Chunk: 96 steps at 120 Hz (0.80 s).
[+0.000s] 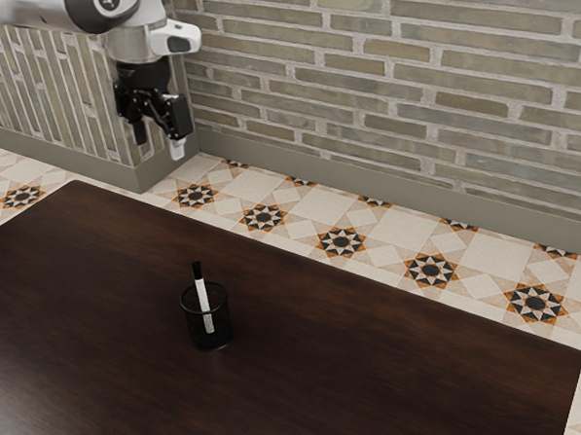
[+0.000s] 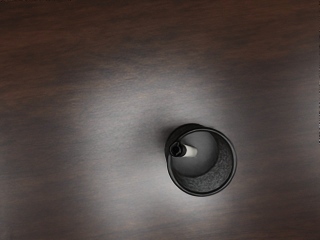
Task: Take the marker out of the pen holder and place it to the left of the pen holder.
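My gripper (image 1: 159, 140) hangs high in the exterior view's upper left, open, well above the table and apart from the pen holder. A black mesh pen holder (image 1: 220, 332) stands upright on the dark table. The white marker (image 1: 203, 293) with a black cap leans inside it, cap end up and sticking out over the rim. From above, the wrist view has the round pen holder (image 2: 227, 172) and the marker (image 2: 190, 150), whose black cap rests by the rim; the marker's lower end is inside the holder.
The dark wooden table (image 1: 379, 378) extends around the holder, and its wood (image 2: 90, 110) surrounds it in the wrist view too. Beyond the table's far edge are a patterned tile floor (image 1: 301, 203) and a brick wall (image 1: 404, 87).
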### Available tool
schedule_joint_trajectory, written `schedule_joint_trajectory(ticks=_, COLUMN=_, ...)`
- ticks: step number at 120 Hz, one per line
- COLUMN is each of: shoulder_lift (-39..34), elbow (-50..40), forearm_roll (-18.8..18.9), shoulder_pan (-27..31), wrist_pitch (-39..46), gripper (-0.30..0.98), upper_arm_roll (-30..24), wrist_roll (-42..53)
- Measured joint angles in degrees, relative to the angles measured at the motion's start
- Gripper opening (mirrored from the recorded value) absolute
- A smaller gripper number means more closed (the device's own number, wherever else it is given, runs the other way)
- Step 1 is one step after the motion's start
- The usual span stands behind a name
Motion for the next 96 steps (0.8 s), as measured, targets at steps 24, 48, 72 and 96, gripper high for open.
schedule_joint_trajectory(ticks=24, shoulder_lift=0.2, elbow=-1.1, forearm_roll=-0.2, shoulder_pan=0.1, wrist_pitch=0.6, gripper=0.69, upper_arm_roll=-0.3, wrist_roll=0.3)
schedule_joint_trajectory(ticks=48, shoulder_lift=3.3, elbow=-11.4, forearm_roll=-0.9, shoulder_pan=-0.2, wrist_pitch=8.5, gripper=0.69, upper_arm_roll=-0.2, wrist_roll=3.2)
schedule_joint_trajectory(ticks=72, shoulder_lift=8.0, elbow=-11.7, forearm_roll=-6.0, shoulder_pan=0.8, wrist_pitch=10.8, gripper=0.69, upper_arm_roll=1.6, wrist_roll=7.5)
schedule_joint_trajectory(ticks=96, shoulder_lift=14.4, elbow=-10.3, forearm_roll=-9.9, shoulder_pan=1.3, wrist_pitch=10.9, gripper=0.69, upper_arm_roll=1.8, wrist_roll=12.2)
